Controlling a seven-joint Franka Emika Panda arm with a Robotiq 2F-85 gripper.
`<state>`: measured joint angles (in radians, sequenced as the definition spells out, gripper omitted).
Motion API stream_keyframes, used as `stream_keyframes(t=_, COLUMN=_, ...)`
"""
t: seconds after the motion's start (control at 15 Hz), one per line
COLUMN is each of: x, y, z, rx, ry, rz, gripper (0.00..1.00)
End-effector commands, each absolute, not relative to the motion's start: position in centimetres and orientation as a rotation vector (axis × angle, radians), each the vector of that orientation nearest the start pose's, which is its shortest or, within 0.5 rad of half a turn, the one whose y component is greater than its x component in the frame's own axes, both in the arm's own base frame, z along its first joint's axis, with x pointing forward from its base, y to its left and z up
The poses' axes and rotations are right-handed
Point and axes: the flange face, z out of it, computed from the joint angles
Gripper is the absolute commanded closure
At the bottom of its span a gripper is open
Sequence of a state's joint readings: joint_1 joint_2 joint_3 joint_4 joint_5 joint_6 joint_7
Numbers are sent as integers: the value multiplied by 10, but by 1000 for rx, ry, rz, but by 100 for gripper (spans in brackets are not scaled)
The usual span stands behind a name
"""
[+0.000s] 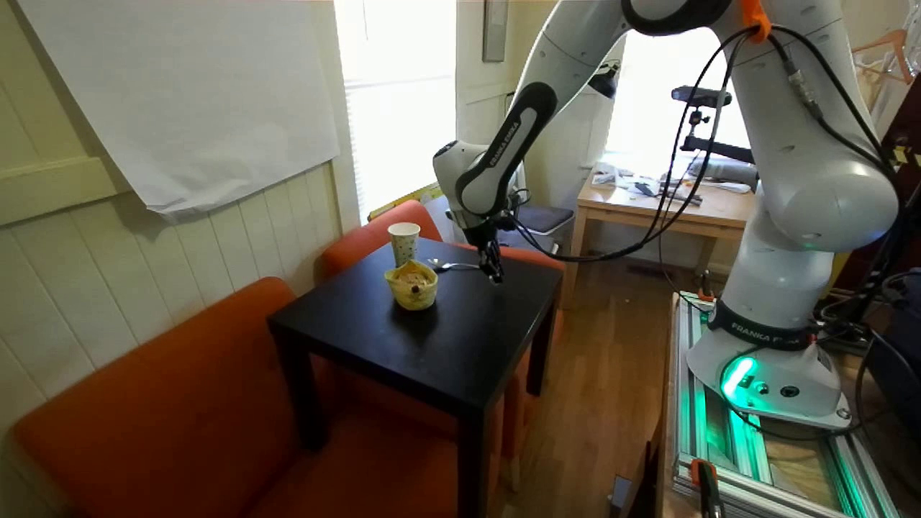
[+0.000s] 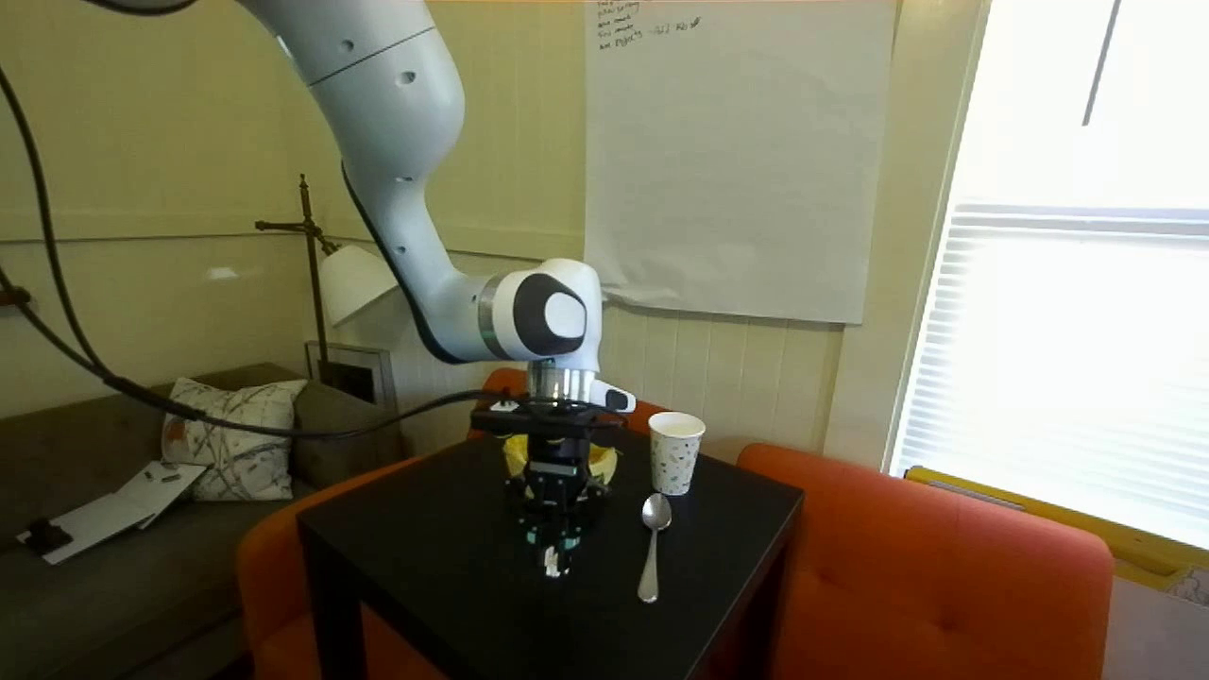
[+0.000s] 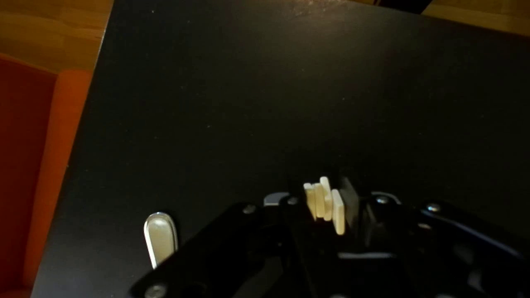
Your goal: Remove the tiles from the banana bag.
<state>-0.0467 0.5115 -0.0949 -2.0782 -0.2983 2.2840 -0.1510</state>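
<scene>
The yellow banana bag (image 1: 416, 297) stands open on the black table (image 1: 374, 356), with pale pieces (image 1: 411, 277) showing inside. It also shows in an exterior view (image 2: 603, 464), partly hidden behind my gripper (image 2: 553, 548). My gripper points down over the table, apart from the bag, and also shows in an exterior view (image 1: 493, 267). In the wrist view my gripper (image 3: 325, 202) is shut on several whitish tiles (image 3: 328, 203) stacked side by side between its fingers. The held tiles also show in an exterior view (image 2: 553, 563). Their height above the table is hard to tell. The bag is out of the wrist view.
A spotted paper cup (image 1: 404, 243) stands behind the bag; it also shows in an exterior view (image 2: 674, 455). A metal spoon (image 2: 652, 552) lies beside the gripper, with its handle end in the wrist view (image 3: 160, 238). Orange chairs (image 1: 194, 388) surround the table.
</scene>
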Motion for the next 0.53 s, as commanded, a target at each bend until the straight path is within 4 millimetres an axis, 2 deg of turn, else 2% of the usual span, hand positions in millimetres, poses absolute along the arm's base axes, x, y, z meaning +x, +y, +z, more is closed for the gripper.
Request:
stream_keyframes(t=0.0, x=550, y=-80, z=139, rx=-3295, ry=-394, rz=527, gripper=93)
stream_keyframes(t=0.27, x=558, y=-77, z=137, rx=-3316, ry=-398, rz=461, gripper=91)
stream_keyframes(t=0.33, x=561, y=-76, z=138, rx=-3318, ry=-398, rz=446, gripper=63)
stream_keyframes(t=0.4, x=564, y=-75, z=141, rx=-3323, ry=-398, rz=422, gripper=46)
stream_keyframes(t=0.47, x=566, y=-74, z=143, rx=-3326, ry=-405, rz=401, gripper=40)
